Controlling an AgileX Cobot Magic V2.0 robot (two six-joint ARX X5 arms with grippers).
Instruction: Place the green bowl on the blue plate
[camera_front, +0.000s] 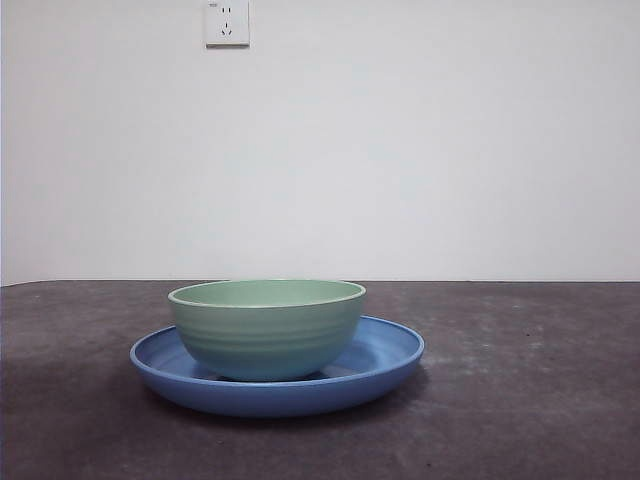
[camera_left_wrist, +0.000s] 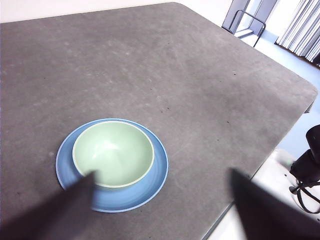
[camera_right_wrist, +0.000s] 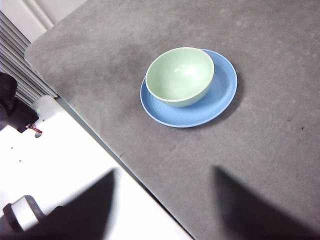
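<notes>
The worktop is a big dark grey slab, a bit mottled, with a plain white wall behind it and a socket up high. On it sits the plate, blue and shallow, flat on the surface. The bowl is right on top of the plate, upright and empty, sitting a little off-centre so more blue shows on one side than the other. From the left wrist view the bowl covers most of the plate. Both arms hang well above and clear of everything. The left hand has its jaws spread wide apart with nothing between them, one jaw overlapping the plate's edge in that picture. The right hand is spread wide too, holding nothing, up over the worktop's edge.
</notes>
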